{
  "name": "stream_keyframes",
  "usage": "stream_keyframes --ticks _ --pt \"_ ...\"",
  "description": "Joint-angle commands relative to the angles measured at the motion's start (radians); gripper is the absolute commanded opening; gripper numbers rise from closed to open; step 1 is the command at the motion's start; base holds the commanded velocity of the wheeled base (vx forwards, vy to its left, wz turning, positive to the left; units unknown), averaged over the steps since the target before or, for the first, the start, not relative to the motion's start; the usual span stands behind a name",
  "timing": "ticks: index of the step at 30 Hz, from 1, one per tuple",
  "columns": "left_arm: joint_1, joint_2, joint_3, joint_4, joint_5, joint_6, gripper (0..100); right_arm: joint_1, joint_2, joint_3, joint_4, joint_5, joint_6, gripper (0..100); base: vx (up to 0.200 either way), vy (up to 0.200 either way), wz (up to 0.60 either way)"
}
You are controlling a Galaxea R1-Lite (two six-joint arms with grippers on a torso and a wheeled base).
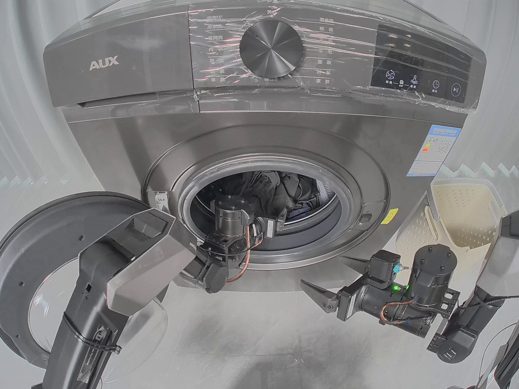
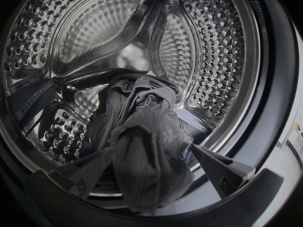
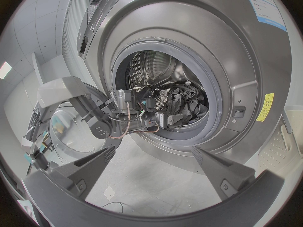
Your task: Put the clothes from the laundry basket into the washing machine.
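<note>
Left gripper (image 2: 152, 147) at drum mouth, fingers spread wide, gripping nothing; dark clothes (image 2: 142, 123) lie between them inside washing machine (image 1: 324, 152). Right gripper (image 1: 336, 279) spread, empty, outside. Laundry basket (image 1: 467, 212) appears empty; loading judged near complete.

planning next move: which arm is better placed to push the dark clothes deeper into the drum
Left, probably: left gripper at the drum mouth, fingers open beside the dark clothes; right gripper hangs outside.

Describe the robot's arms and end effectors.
The left arm and right arm have angular grey shells, black cylindrical joints and copper-coloured wrist cables; a green light shows on the right wrist. The left end effector and right end effector have dark, tapered fingers.
</note>
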Motion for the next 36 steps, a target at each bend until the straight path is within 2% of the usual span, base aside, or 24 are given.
stream_keyframes --ticks 1,5,10,30,36 --pt "0.010 0.123 -0.136 0.024 0.009 -0.001 100 0.000 0.000 -0.001 -0.001 0.000 0.000 100 0.000 0.000 0.00" --pt "0.033 0.195 -0.308 0.043 0.056 0.002 100 0.000 0.000 -0.002 -0.001 0.000 0.000 100 0.000 0.000 0.00" --pt "0.053 0.230 -0.452 0.058 0.079 -0.001 100 -0.002 0.000 -0.002 -0.001 0.000 0.001 100 0.000 0.000 0.00" --pt "0.093 0.221 -0.487 0.070 0.089 -0.004 100 0.001 0.001 -0.007 -0.001 -0.002 0.001 100 0.000 0.000 0.00" --pt "0.081 0.216 -0.487 0.067 0.089 -0.008 100 0.001 0.003 -0.007 -0.001 -0.002 0.001 100 0.000 0.000 0.00"
